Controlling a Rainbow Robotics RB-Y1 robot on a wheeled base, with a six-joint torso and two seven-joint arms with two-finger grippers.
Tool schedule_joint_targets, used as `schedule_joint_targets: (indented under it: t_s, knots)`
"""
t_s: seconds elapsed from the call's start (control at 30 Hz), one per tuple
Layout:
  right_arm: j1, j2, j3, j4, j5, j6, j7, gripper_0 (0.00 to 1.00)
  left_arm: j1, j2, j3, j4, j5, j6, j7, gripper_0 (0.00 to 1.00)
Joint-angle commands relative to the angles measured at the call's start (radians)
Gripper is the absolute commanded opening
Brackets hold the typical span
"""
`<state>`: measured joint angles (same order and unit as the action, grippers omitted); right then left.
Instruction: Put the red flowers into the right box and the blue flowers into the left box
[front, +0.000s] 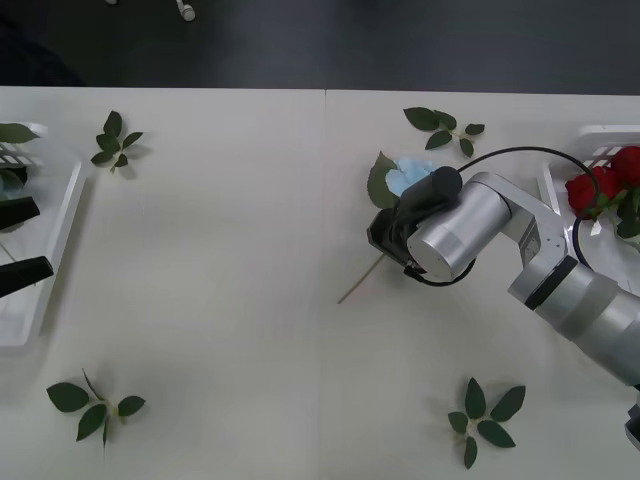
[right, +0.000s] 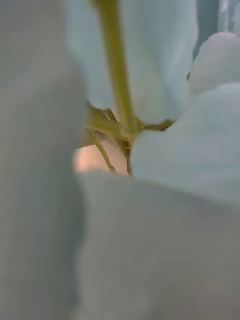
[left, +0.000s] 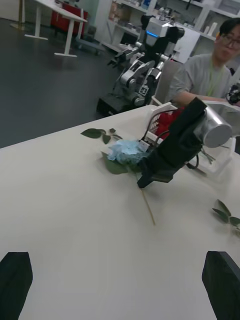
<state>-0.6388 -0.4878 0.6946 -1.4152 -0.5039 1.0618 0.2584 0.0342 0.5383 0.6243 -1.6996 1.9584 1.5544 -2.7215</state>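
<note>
One of the blue flowers (front: 412, 174) lies on the table right of centre, its thin stem (front: 358, 283) running toward me. My right gripper (front: 387, 237) is down over that stem just below the bloom, also seen from the left wrist as a black gripper (left: 150, 176) by the blue flower (left: 125, 150). Pale blue petals (right: 190, 150) and a green stem (right: 117, 65) sit very close to the right wrist camera. The red flowers (front: 603, 186) lie in the right box (front: 600, 134). My left gripper (front: 42, 240) hangs open over the left box (front: 62, 225).
Loose green leaf sprigs lie at the far left (front: 115, 140), near left (front: 95, 405), near right (front: 485, 415) and far right (front: 445, 125). The table's far edge borders a dark floor. A seated person (left: 210, 70) is behind the table, touching nothing.
</note>
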Motion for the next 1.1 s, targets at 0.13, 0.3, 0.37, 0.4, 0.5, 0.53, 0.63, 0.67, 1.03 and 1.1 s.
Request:
schedule_joint_targets:
  t_s: [0.13, 0.3, 0.37, 0.4, 0.5, 0.53, 0.63, 0.67, 1.03, 1.1]
  knots:
    - [-0.038, -0.012, -0.029, -0.036, -0.007, -0.006, 0.016, 0.00, -0.036, -0.040, 0.009, -0.023, 0.008, 0.026, 0.016, 1.00]
    - [-0.038, -0.113, -0.064, -0.180, -0.099, 0.056, 0.035, 0.00, -0.051, -0.060, -0.011, -0.023, 0.008, 0.026, 0.016, 1.00]
    - [-0.039, -0.153, -0.076, -0.238, -0.142, 0.090, 0.044, 0.00, -0.056, -0.064, -0.017, -0.023, 0.008, 0.026, 0.016, 1.00]
    - [-0.038, -0.173, -0.084, -0.268, -0.162, 0.107, 0.050, 0.00, -0.059, -0.067, -0.020, -0.023, 0.008, 0.026, 0.016, 1.00]
    - [-0.038, -0.247, -0.106, -0.360, -0.229, 0.149, 0.068, 0.00, -0.065, -0.077, -0.029, -0.023, 0.007, 0.024, 0.016, 1.00]
    - [-0.038, -0.259, -0.109, -0.375, -0.242, 0.153, 0.071, 0.00, -0.065, -0.080, -0.031, -0.023, 0.007, 0.024, 0.016, 1.00]
    - [-0.027, -0.307, -0.156, -0.447, -0.303, 0.181, 0.088, 0.00, -0.065, -0.086, -0.037, -0.023, 0.007, 0.016, 0.016, 1.00]
    - [-0.018, -0.308, -0.175, -0.458, -0.314, 0.187, 0.094, 0.00, -0.065, -0.089, -0.040, -0.023, 0.007, 0.016, 0.016, 1.00]
    - [0.042, -0.271, -0.155, -0.462, -0.243, 0.190, 0.119, 0.89, -0.065, -0.087, -0.048, -0.023, 0.008, 0.012, 0.016, 1.00]
    - [0.056, -0.252, -0.152, -0.459, -0.240, 0.199, 0.119, 0.90, -0.063, -0.087, -0.048, -0.023, 0.008, 0.012, 0.016, 1.00]
